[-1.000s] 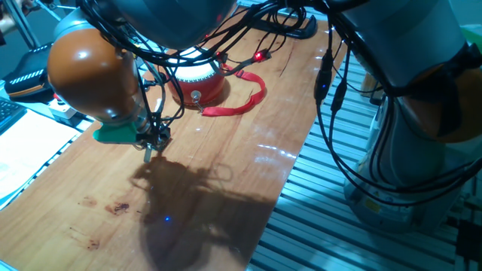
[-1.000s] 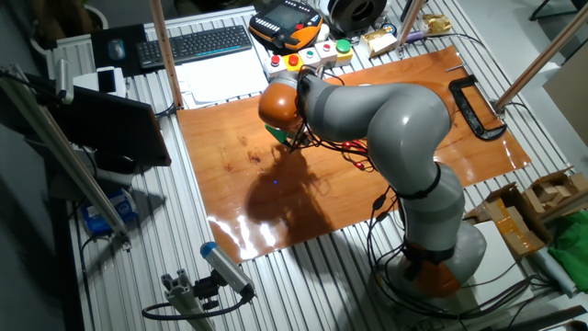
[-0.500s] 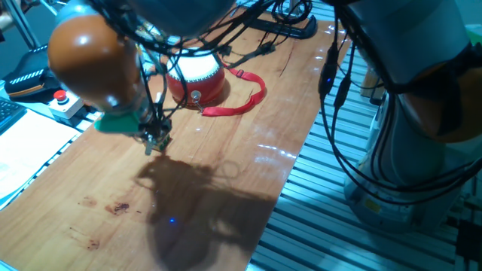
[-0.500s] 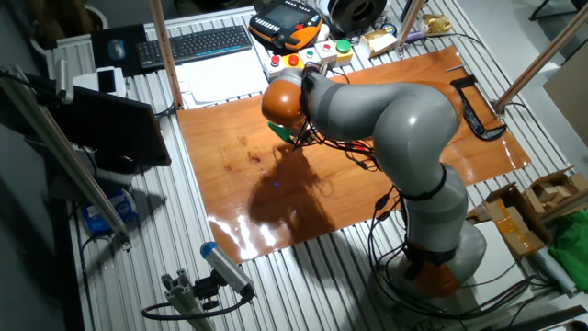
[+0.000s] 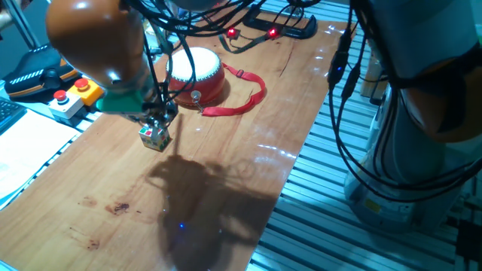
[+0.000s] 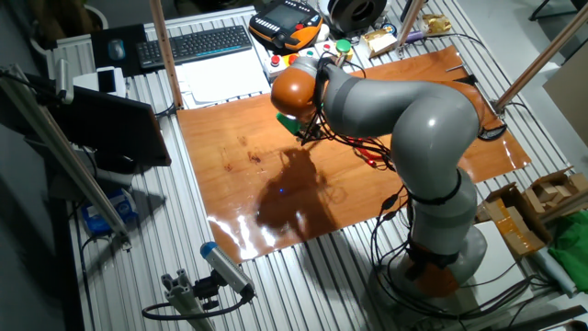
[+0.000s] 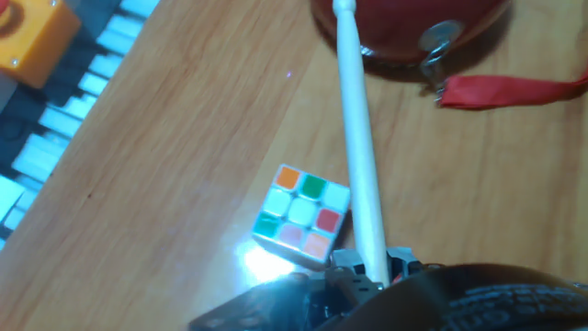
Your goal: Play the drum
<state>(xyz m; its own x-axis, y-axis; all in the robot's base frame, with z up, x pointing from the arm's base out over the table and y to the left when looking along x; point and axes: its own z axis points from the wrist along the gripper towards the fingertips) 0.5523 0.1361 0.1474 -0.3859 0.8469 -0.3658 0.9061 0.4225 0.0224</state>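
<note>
Hand view: a pale wooden drumstick (image 7: pixel 356 138) is seen running from the gripper (image 7: pixel 367 268) at 6 o'clock up to the red drum (image 7: pixel 409 32) at 12 o'clock, its tip lying at or just beside the drum's lower wall; contact cannot be confirmed. The fingers are closed around the stick's lower end, so the gripper is clamped on the drumstick. A multicoloured puzzle cube (image 7: pixel 301 216) sits on the wooden table (image 7: pixel 165 165) just beside the stick, at 9 o'clock from it. In one fixed view the drum (image 5: pixel 196 76) stands upright toward 12 o'clock on the table (image 5: pixel 226 181), its white skin facing up and its red strap (image 5: pixel 242 98) trailing off toward 3 o'clock, while the cube (image 5: pixel 154 137) rests below the gripper (image 5: pixel 157 120). The drum is judged to be light and hollow, with a stiff shell and a thin, springy skin that could be dented by a hard blow; on the glossy tabletop it would probably slide if pushed from the side. No hold on the drum itself is called for: the skin is best struck from above, near its middle, with short, gentle taps. The strap is soft and could snag the stick.
</note>
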